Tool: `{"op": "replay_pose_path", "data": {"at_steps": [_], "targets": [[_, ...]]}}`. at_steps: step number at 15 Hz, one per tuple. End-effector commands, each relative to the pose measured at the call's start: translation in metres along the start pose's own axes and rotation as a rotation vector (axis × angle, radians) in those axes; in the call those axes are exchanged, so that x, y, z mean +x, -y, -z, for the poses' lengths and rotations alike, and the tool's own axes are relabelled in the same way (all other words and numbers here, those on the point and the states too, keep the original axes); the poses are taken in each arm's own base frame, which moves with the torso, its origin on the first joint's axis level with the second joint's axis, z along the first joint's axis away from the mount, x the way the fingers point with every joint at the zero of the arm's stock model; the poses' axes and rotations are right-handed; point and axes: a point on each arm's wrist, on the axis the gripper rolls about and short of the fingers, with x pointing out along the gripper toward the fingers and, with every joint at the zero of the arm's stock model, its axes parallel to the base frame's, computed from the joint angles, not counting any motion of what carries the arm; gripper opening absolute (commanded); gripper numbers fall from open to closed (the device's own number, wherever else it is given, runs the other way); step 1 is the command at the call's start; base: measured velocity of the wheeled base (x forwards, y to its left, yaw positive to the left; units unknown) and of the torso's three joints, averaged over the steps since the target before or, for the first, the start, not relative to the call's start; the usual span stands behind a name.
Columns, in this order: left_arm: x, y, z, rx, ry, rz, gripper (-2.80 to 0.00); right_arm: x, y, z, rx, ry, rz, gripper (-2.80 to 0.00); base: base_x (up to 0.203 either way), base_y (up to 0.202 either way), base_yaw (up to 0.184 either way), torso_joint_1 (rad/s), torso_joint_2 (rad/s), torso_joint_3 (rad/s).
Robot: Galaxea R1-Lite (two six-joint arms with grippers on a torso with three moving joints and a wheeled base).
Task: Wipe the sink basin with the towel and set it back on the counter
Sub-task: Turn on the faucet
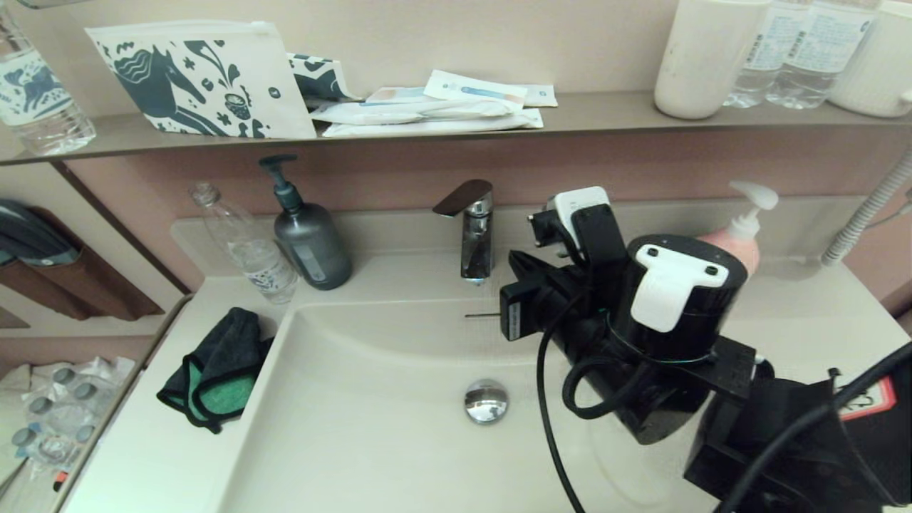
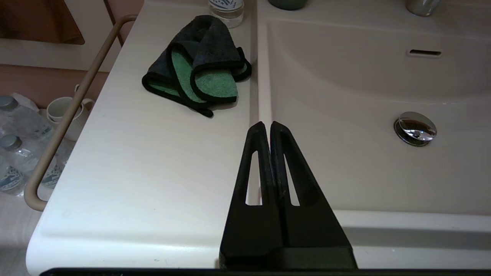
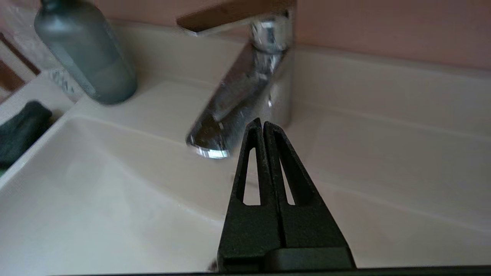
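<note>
A bathroom vanity is seen from above, with the off-white sink basin (image 1: 399, 427) sunk into the counter (image 1: 164, 463). The towel (image 1: 217, 370), a crumpled dark grey cloth with a green inner face and black edging, is laid on the counter just left of the basin's left rim, near a clear plastic bottle (image 1: 246, 246) and a dark grey pump bottle (image 1: 306, 231) standing behind it. Nothing is touching the towel.

The right gripper (image 3: 262, 124) is held above the basin's back part, close in front of the chrome faucet (image 1: 472, 231); its two black fingers are pressed together and nothing is held between them. In the head view the right arm is seen stretching in from the lower right across the basin.

The left gripper (image 2: 267, 125) is seen only in its own wrist view, held over the front of the counter where it meets the basin's left rim, well short of the towel; its fingers are likewise pressed together with nothing between them.

The round chrome drain plug (image 1: 486, 401) is set in the basin floor, and the slit overflow hole (image 1: 482, 315) is cut in the back wall. A pink pump bottle (image 1: 737, 231) is partly hidden behind the right arm
</note>
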Motion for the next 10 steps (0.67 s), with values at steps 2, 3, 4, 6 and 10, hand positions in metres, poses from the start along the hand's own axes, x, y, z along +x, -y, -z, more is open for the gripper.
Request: {"op": "replay_pose_path", "data": {"at_steps": [2,3,4,6,10], "targets": [[0.0,0.0,0.0,-0.001,-0.001,-0.001,-2.8,0.025,-0.016,0.012,-0.016,0.032,0.001,-2.8,0.0,0.0,0.0,0.0,0.0,0.0],[0.0,0.0,0.0,-0.001,-0.001,-0.001,-2.8,0.032,-0.021,0.009,-0.011,0.058,0.001,-2.8,0.0,0.0,0.0,0.0,0.0,0.0],[0.0,0.0,0.0,-0.001,-0.001,-0.001,-2.8,0.038,-0.026,0.009,-0.01,0.068,-0.003,-2.8,0.0,0.0,0.0,0.0,0.0,0.0],[0.0,0.0,0.0,-0.001,-0.001,-0.001,-2.8,0.046,-0.033,0.016,-0.034,0.068,-0.007,-2.8,0.0,0.0,0.0,0.0,0.0,0.0],[0.0,0.0,0.0,-0.001,-0.001,-0.001,-2.8,0.061,-0.042,0.021,-0.035,0.09,-0.007,-2.8,0.0,0.0,0.0,0.0,0.0,0.0]]}}
